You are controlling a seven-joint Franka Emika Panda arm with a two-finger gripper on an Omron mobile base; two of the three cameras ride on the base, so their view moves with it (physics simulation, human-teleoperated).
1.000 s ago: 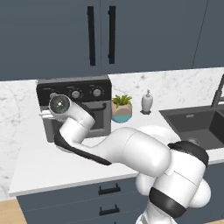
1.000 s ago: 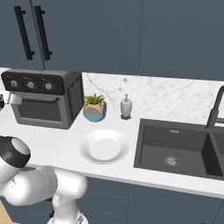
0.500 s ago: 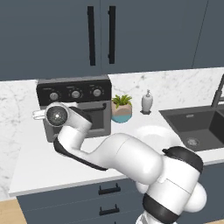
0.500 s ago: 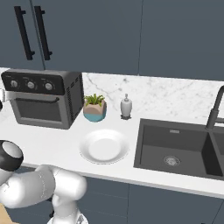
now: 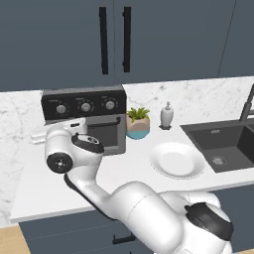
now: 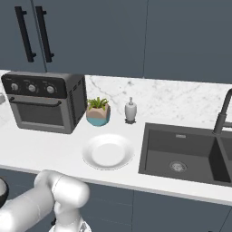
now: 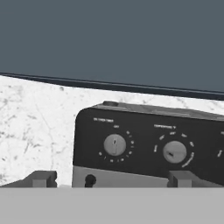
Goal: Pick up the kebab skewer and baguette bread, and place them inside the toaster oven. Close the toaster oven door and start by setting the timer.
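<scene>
The toaster oven (image 6: 74,104) stands at the back left of the counter, grey with a black knob panel. Its door (image 6: 40,116) is up and closed, dark glass under the black bar handle (image 6: 36,103). My gripper (image 7: 111,179) is open, fingertips (image 7: 41,178) wide apart with nothing between them, facing the oven's front panel from a short distance. The left knob (image 7: 114,144) and middle knob (image 7: 174,152) lie just above the tips. In the left base view my arm (image 5: 74,149) covers the left part of the toaster oven (image 5: 106,134). The kebab skewer and baguette bread are out of view.
A white plate (image 6: 108,152) lies on the counter right of the oven. A potted plant (image 6: 98,112) and a soap bottle (image 6: 130,110) stand by the wall. The dark sink (image 6: 181,154) is at the right. Cabinet doors with black handles (image 5: 114,39) hang above.
My arm's wrist has dropped lower and come back toward the counter's front edge, away from the oven front. The oven door stays closed.
</scene>
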